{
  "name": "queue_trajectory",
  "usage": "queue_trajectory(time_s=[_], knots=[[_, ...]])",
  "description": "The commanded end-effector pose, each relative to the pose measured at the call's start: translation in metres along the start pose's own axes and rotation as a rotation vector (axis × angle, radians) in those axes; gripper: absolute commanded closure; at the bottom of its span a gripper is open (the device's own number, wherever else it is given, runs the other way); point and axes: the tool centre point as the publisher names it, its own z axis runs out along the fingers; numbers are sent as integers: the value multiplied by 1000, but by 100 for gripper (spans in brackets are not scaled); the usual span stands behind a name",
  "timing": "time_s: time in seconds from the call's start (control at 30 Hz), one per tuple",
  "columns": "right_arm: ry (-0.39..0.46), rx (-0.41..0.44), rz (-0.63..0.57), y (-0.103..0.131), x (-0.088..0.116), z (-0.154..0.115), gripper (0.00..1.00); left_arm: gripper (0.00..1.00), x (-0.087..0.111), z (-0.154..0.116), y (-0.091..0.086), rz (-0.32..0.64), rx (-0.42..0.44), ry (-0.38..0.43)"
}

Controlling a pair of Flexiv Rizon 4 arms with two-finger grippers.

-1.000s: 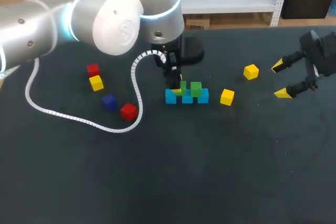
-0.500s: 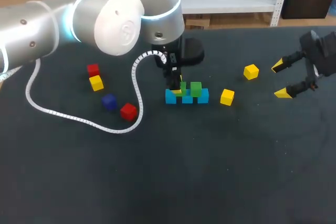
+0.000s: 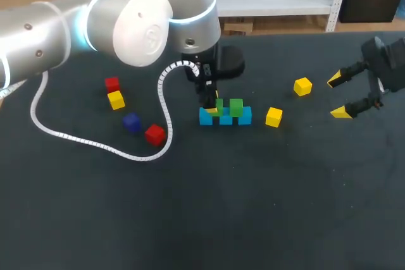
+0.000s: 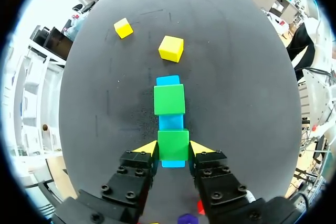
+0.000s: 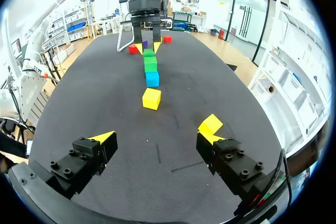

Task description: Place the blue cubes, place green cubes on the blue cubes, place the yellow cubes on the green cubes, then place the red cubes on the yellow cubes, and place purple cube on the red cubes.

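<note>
Our left pincer (image 4: 173, 148) closed on green cube (image 4: 173, 144), both yellow tips touching its sides. This cube sits on near end of blue row (image 4: 171, 122); second green cube (image 4: 169, 99) on same row, just ahead. Our right pincer (image 5: 157, 140) wide, holding nothing, well apart from row. Nearest yellow cube (image 5: 210, 124) just beside its finger, other yellow cube (image 5: 151, 98) further ahead.

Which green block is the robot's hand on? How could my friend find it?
Look at the middle of the dark table, where light blue cubes make a short row. Two green cubes sit on top of it. Yours is the green cube between the left gripper's yellow tips; the other green cube stands free.
</note>
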Motion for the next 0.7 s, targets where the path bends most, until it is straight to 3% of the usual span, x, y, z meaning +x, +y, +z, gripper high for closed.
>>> queue_trajectory(time_s=[0.03,0.47,0.7], knots=[[-2,0,-1,0,0,0,0,100,0,1,4,4,7,0],[-2,0,-1,0,0,0,0,100,0,1,5,3,9,1],[-2,0,-1,0,0,0,0,89,0,1,5,3,10,-1]])
